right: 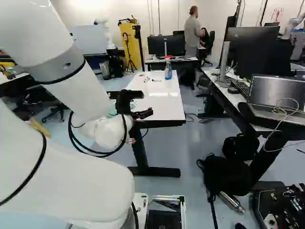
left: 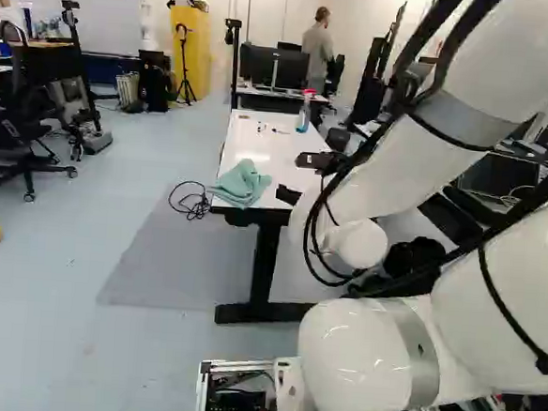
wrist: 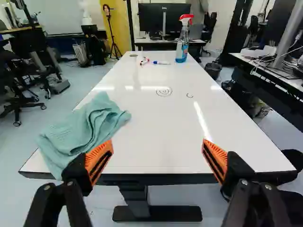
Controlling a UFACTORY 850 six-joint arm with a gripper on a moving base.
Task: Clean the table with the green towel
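My gripper (right: 136, 113) hovers at the near edge of the white table (right: 164, 102) in the right base view. In the wrist view the gripper (wrist: 158, 153) stands open, its two orange-padded fingers wide apart with nothing between them. The crumpled green towel (wrist: 85, 130) lies on the near corner of the tabletop, just ahead of one finger and partly over the edge. In the left base view the towel (left: 242, 183) shows at the table's near left corner. Dark drawn marks (wrist: 164, 92), a spiral and a small curve, are on the white surface farther ahead.
A spray bottle (wrist: 183, 39) with a red head and some markers (wrist: 161, 63) stand or lie at the table's far end. A desk with a laptop (right: 276, 98) is to the right. A black cable (left: 191, 202) lies on the floor beside the table.
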